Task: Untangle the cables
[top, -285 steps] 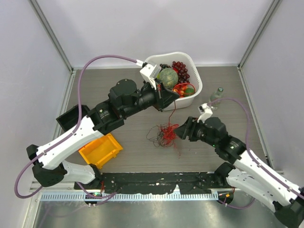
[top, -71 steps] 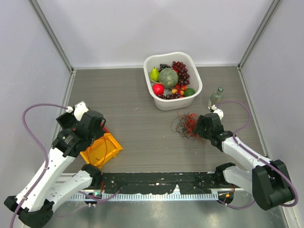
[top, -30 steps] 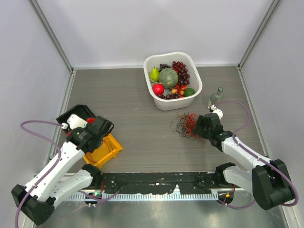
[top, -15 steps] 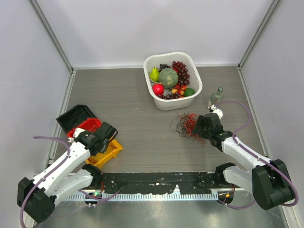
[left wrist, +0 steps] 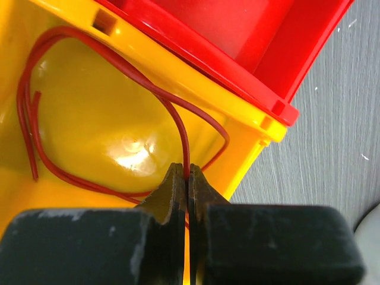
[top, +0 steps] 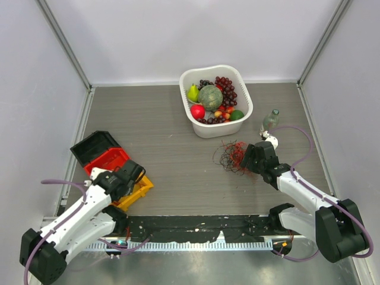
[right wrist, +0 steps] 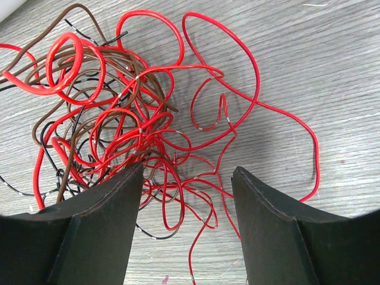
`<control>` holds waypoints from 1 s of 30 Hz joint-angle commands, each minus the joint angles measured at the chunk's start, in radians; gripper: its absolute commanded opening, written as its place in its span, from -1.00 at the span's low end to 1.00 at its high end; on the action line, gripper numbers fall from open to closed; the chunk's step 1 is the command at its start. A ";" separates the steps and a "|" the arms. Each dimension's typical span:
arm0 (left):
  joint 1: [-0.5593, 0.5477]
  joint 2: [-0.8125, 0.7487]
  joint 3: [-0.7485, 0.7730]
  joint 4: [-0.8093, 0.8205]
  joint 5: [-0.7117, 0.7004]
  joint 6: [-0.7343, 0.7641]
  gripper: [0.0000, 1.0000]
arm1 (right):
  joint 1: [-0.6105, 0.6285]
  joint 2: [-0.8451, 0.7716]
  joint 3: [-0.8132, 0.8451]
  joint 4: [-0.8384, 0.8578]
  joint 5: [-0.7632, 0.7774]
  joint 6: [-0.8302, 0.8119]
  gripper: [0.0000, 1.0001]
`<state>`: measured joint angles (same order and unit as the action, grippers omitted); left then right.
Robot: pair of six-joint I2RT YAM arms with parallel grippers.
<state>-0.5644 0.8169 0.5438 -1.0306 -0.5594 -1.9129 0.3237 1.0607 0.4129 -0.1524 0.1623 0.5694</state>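
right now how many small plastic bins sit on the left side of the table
3: black bin farthest back, red bin against it, yellow bin nearest, partly covered by the left arm, which may hide more.

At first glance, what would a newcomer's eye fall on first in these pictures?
First, the messy bundle of red and brown cables on the table, right in front of the open right gripper. Next, the white basket full of fruit at the far side, and the left gripper, shut on one red cable over the yellow bin.
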 commanded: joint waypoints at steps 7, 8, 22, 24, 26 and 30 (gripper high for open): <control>0.018 -0.061 0.043 -0.074 -0.120 0.119 0.09 | 0.008 -0.002 0.004 0.036 0.006 -0.014 0.32; 0.018 -0.068 0.080 -0.091 -0.122 0.149 0.21 | 0.009 0.001 0.006 0.036 0.006 -0.014 0.32; 0.020 -0.306 0.164 0.394 0.229 0.879 0.68 | 0.011 0.070 0.030 0.021 -0.007 -0.016 0.32; 0.020 -0.323 0.102 0.617 0.419 0.991 0.71 | 0.038 0.108 0.043 0.014 -0.021 -0.011 0.32; 0.018 -0.288 0.075 0.746 0.545 1.032 0.72 | 0.116 0.159 0.078 0.004 -0.032 -0.003 0.31; 0.020 -0.081 0.073 0.837 0.728 1.051 0.71 | 0.312 0.254 0.150 0.010 -0.055 0.029 0.30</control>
<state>-0.5476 0.5648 0.6296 -0.4740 -0.1196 -1.0080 0.4808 1.2446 0.4976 -0.1394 0.1589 0.5720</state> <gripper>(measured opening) 0.856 0.656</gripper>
